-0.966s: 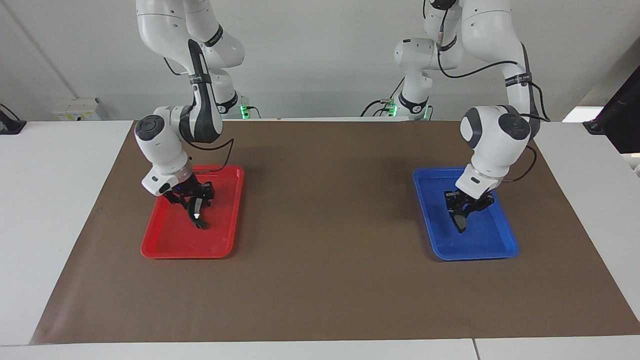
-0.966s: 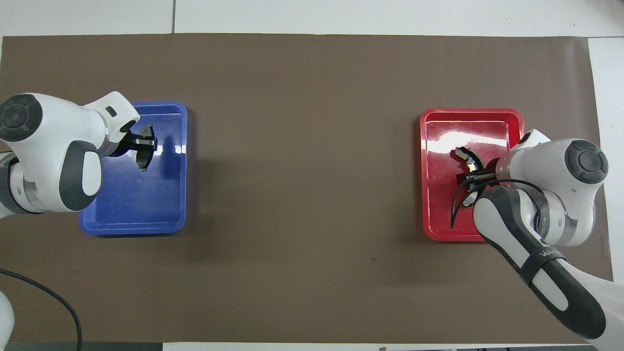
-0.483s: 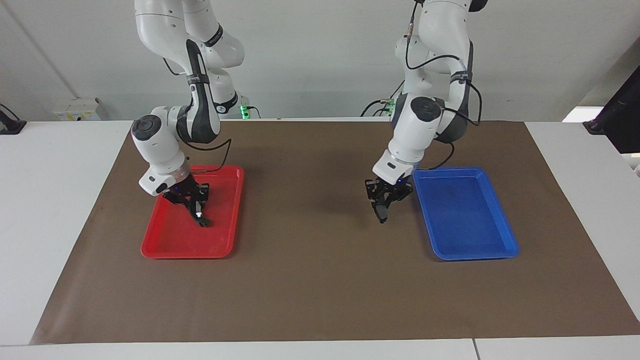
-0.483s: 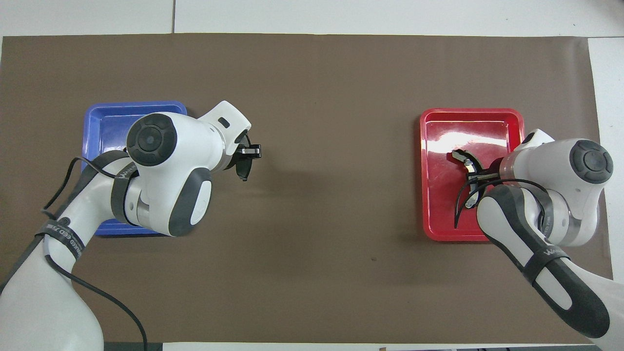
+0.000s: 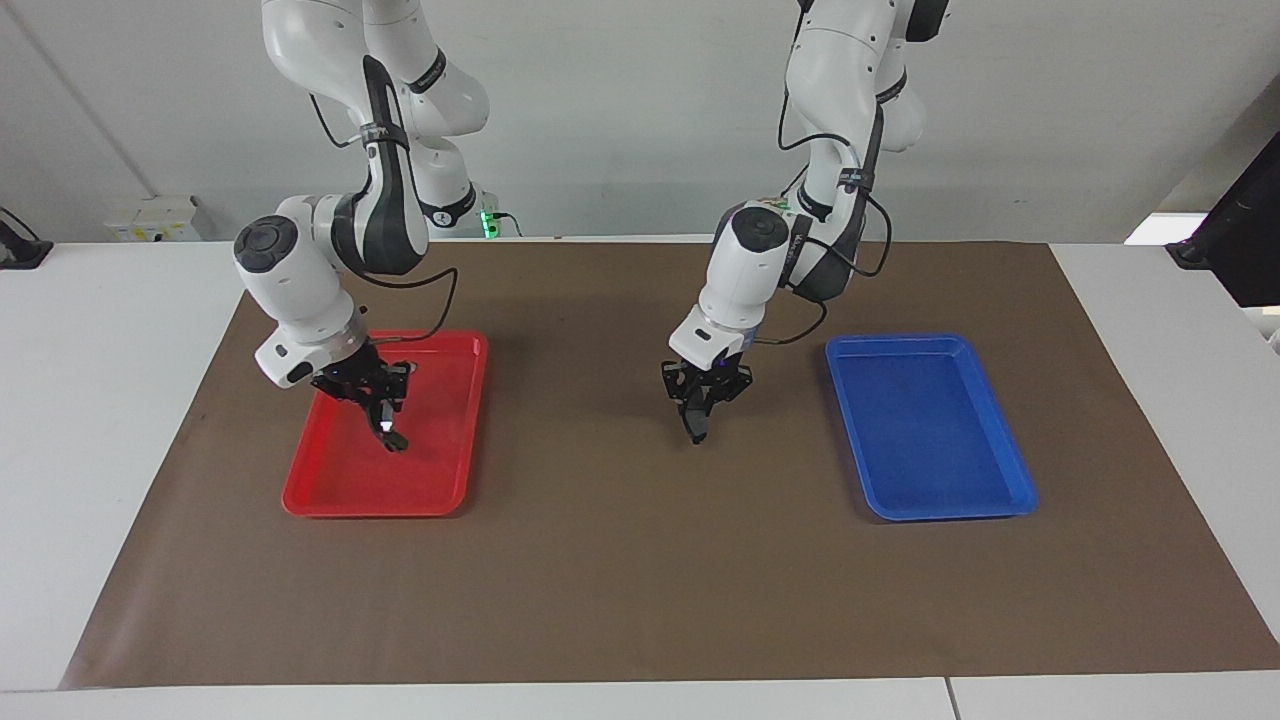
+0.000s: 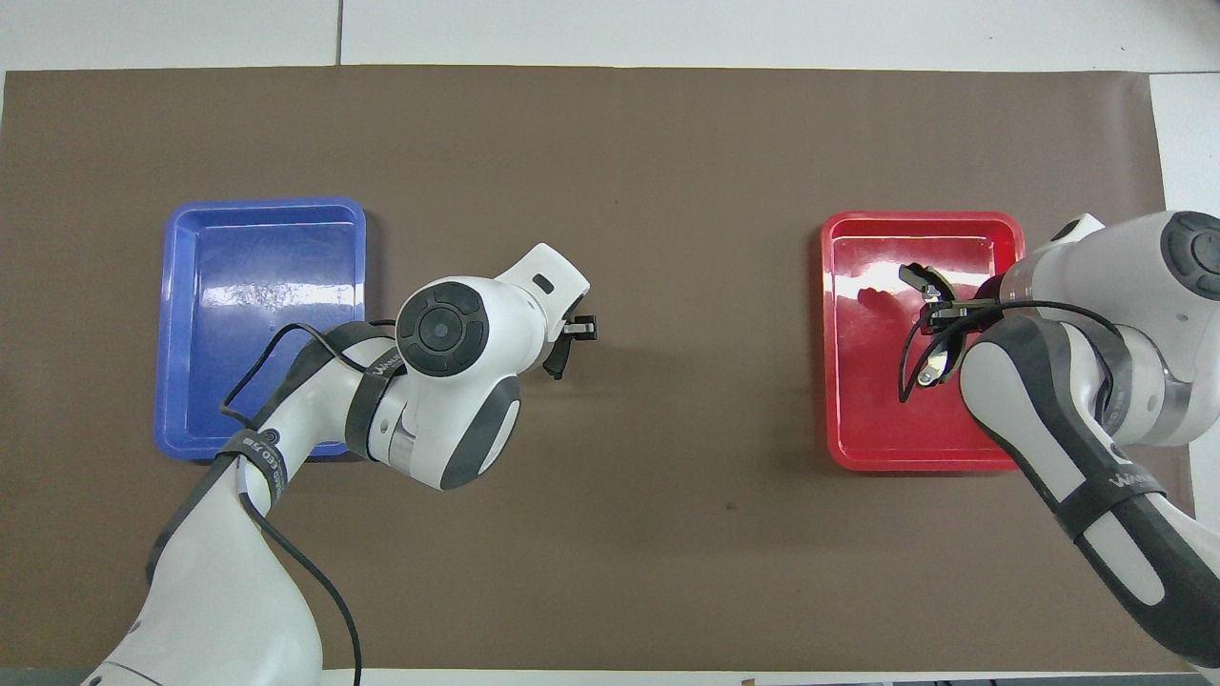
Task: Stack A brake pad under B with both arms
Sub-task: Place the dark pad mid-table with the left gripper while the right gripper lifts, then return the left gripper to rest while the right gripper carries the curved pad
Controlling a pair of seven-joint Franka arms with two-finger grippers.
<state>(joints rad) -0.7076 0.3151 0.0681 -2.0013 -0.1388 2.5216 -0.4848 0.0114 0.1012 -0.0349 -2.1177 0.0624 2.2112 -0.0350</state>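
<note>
My left gripper is shut on the A brake pad, a small dark-grey piece that hangs edge-down over the bare brown mat midway between the two trays. It also shows in the overhead view under the left gripper. My right gripper is shut on B, the longer black crescent with a silvery glint. It holds B a little above the red tray. In the overhead view B curves under the right gripper.
The blue tray lies toward the left arm's end of the table with nothing in it, also in the overhead view. The red tray lies toward the right arm's end. A brown mat covers the table between them.
My left arm has carried the pad out of the blue tray to over the middle of the mat. My right gripper has risen slightly with B over the red tray.
</note>
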